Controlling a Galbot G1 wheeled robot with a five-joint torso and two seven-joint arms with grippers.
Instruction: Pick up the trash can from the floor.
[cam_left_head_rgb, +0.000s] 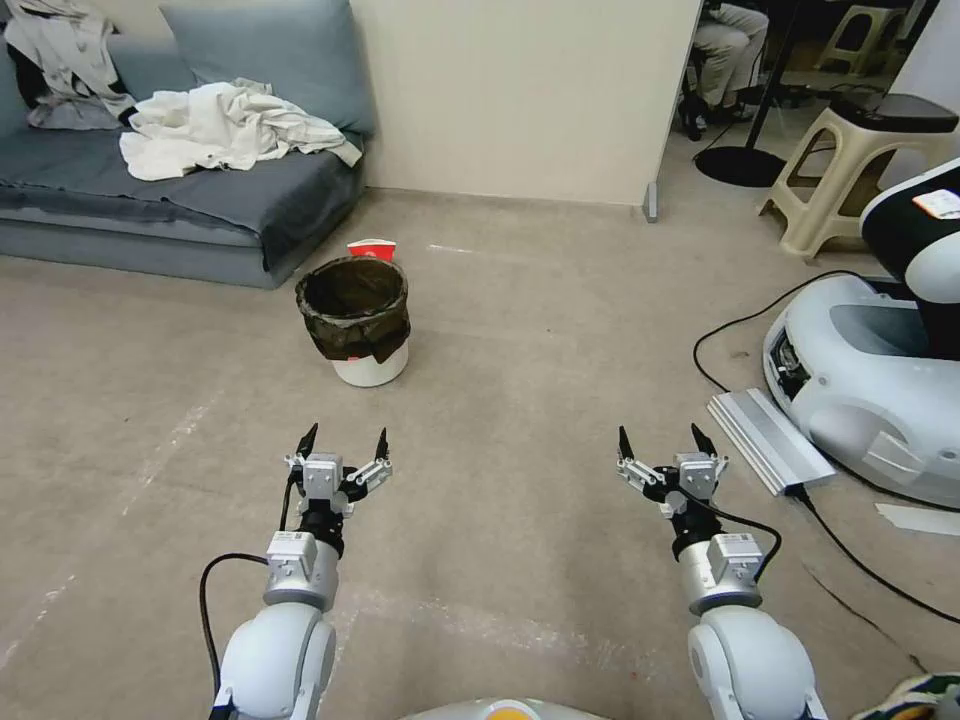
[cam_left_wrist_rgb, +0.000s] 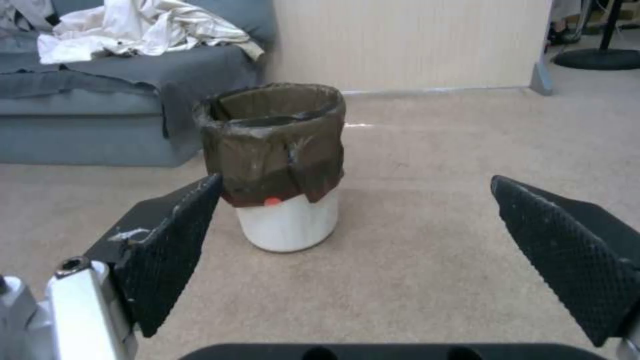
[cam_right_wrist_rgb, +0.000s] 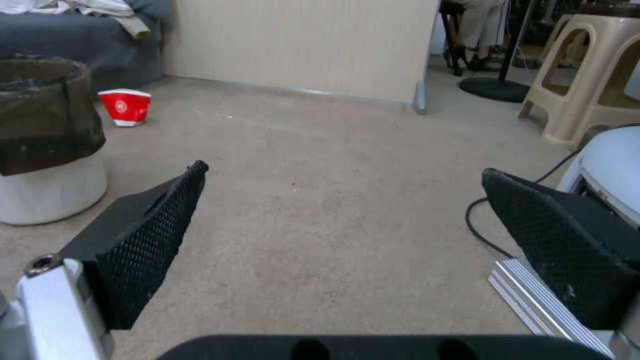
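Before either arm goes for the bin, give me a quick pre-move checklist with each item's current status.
1. Small round white plastic trash can with dark crinkled liner upright on the beige floor: ok.
2. Left gripper open, short of the can, lined up with it: ok.
3. Right gripper open, holding nothing, off to the can's right: ok.
4. Floor between left gripper and can free of objects: ok.
5. Red-and-white paper bowl apart from the can, behind it: ok.
6. Can's contents or weight: cannot tell.

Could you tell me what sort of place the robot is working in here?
Probably a mock living room inside a lab: a grey-blue fabric sofa with crumpled white laundry, a small white plastic trash can with a dark bag liner on the beige floor, and another white robot base nearby.
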